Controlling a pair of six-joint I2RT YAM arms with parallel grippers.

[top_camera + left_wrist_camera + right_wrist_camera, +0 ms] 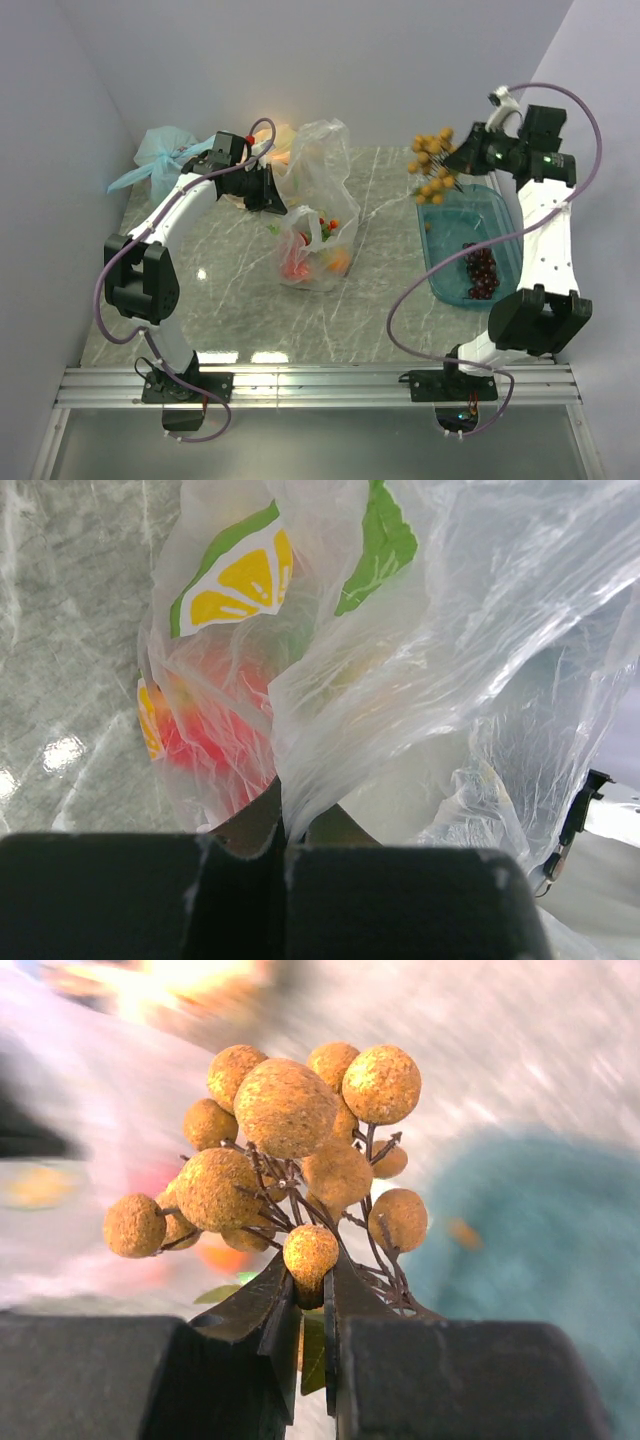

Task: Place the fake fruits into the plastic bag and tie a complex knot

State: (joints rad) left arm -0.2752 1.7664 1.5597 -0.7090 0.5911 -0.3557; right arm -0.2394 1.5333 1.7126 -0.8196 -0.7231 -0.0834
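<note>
Right pincer (311, 1285) clamps rough golden-brown berry cluster (285, 1108).

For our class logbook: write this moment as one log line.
left jaws: shut on plastic bag; right jaws: shut on fruit bunch; grapes: in tray

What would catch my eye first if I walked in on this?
Likely the bunch of golden-brown fruits, held up by the right gripper at the far end of the teal tray, on the right. Next, the clear plastic bag mid-table, red and orange fruits inside, its top pinched by the left gripper.
</note>
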